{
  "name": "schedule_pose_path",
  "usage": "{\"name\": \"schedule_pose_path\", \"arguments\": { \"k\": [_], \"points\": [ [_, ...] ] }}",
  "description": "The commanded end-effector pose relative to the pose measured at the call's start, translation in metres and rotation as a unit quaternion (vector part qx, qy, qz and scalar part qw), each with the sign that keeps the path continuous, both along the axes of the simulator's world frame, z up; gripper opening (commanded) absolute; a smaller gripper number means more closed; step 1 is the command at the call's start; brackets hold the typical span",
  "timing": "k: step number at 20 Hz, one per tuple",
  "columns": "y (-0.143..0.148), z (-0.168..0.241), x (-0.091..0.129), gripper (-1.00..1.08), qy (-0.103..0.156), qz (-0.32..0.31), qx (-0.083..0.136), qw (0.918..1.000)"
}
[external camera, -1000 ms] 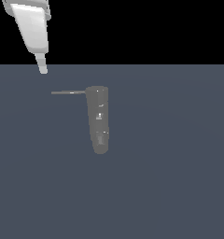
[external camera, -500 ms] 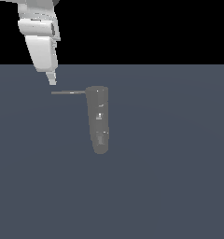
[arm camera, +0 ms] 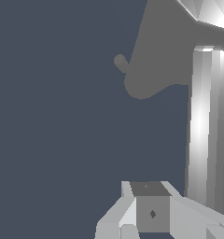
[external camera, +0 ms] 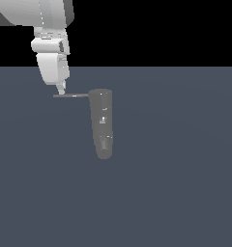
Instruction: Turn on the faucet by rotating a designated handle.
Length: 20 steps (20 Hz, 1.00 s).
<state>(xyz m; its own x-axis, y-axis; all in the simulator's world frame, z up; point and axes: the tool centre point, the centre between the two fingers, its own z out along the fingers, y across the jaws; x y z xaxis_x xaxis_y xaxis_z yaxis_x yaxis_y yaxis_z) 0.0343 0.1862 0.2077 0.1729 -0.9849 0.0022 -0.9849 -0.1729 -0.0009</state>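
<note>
The faucet [external camera: 102,123] is a dark-grey tapered cylinder standing upright on the flat grey surface, narrow rounded end down. The handle [external camera: 70,96] is a thin grey rod sticking out from its wide end toward the exterior view's left. My gripper [external camera: 61,89] hangs from the white arm with its fingers together in one narrow tip, just above the handle's free end, touching or nearly touching it. In the wrist view the handle [arm camera: 205,126] is a bright rod beside my fingers [arm camera: 151,212], and the faucet body [arm camera: 160,51] lies beyond.
The flat grey surface [external camera: 176,183] stretches all round the faucet. The white arm [external camera: 45,29] comes in from the top of the exterior view's left. Nothing else shows.
My gripper has come down and toward the exterior view's right, from well above the handle's free end to right at it. The faucet and handle have not moved.
</note>
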Motion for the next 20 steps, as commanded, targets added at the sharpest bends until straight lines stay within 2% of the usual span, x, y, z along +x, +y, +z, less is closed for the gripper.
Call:
{"name": "schedule_pose_path", "arguments": {
  "k": [1,10,20],
  "points": [
    [-0.001,-0.004,0.006,-1.00,0.000,-0.011,0.000,0.9999],
    [-0.002,-0.007,0.010,-1.00,0.001,-0.018,0.000,0.9998],
    [-0.006,-0.007,-0.017,-1.00,0.001,-0.018,0.000,0.9998]
  ]
}}
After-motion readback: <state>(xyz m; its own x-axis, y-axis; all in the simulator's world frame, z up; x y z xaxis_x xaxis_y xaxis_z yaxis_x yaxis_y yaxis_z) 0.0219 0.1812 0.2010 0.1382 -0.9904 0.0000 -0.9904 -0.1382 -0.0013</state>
